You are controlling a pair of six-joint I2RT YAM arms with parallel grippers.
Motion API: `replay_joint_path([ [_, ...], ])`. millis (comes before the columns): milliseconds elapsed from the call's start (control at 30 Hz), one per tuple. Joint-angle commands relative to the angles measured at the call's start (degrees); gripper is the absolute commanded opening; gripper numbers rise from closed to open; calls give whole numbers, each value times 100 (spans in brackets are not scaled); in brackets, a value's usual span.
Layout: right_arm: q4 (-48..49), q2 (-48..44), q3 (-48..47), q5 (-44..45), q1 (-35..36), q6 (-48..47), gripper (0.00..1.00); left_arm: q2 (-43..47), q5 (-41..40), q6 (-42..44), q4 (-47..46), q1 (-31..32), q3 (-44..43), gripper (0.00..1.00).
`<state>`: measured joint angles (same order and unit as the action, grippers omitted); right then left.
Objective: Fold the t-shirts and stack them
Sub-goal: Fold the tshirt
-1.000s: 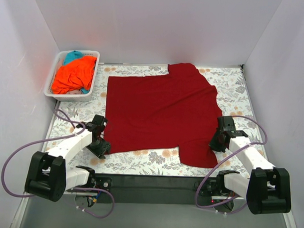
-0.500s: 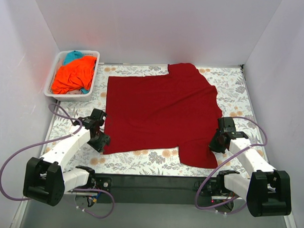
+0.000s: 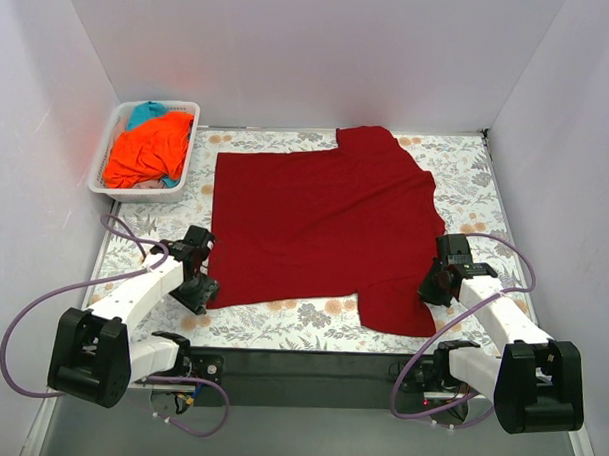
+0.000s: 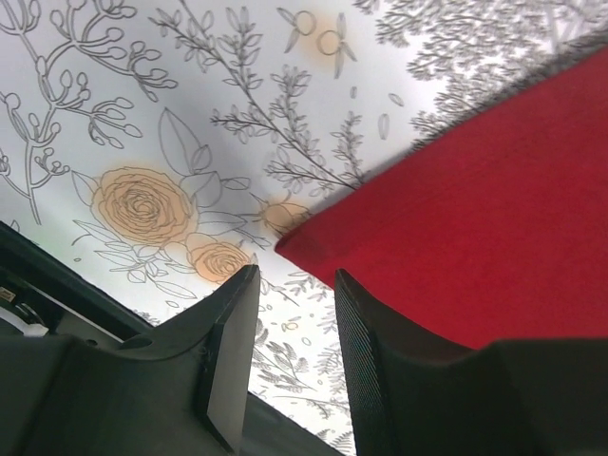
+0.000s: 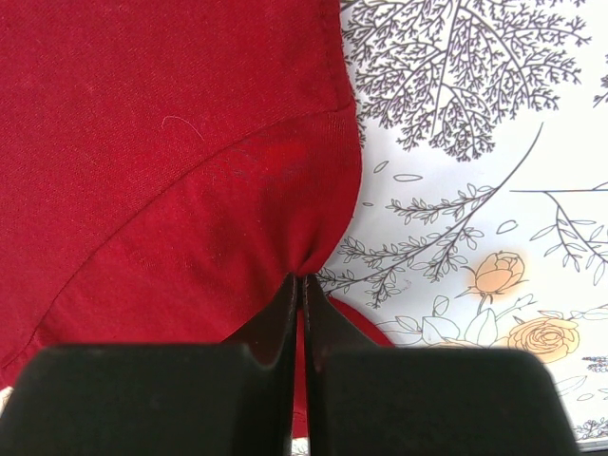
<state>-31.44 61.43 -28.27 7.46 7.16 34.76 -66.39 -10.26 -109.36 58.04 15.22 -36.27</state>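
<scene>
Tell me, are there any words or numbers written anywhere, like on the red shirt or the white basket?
None: no word, number, label or sign can be read in any view.
The dark red cloth t-shirt is plain.
The white slotted plastic basket shows no label.
The floral-patterned tablecloth bears only flowers and leaves.

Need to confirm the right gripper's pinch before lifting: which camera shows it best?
Right wrist: the right gripper is shut on a bunched edge of the dark red t-shirt. Top external shows it small, at the shirt's right edge; left wrist doesn't show it.
</scene>
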Motion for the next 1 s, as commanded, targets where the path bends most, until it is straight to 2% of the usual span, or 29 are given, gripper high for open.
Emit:
replay_joint_path([
  [0, -196, 36, 32, -26, 14, 39, 1, -110, -196, -130, -187, 25, 129, 37],
  [200, -187, 18, 76, -34, 22, 48, 1, -164, -2, -85, -495, 25, 392, 36],
  [367, -205, -87, 138, -114, 22, 83, 1, -155, 165, -243, -531, 33, 603, 28],
  [467, -196, -184, 173, -184, 22, 118, 1, -41, 78, -322, -469, 33, 604, 22],
  [533, -205, -228, 182, -175, 14, 127, 1, 38, 42, -331, -460, 25, 595, 11],
  [633, -196, -307, 173, -210, 14, 136, 1, 153, 16, -314, -460, 33, 578, 0],
  [967, -564, -1027, -187, -325, 22, 215, 1, 882, -152, -129, 321, 33, -370, 0],
])
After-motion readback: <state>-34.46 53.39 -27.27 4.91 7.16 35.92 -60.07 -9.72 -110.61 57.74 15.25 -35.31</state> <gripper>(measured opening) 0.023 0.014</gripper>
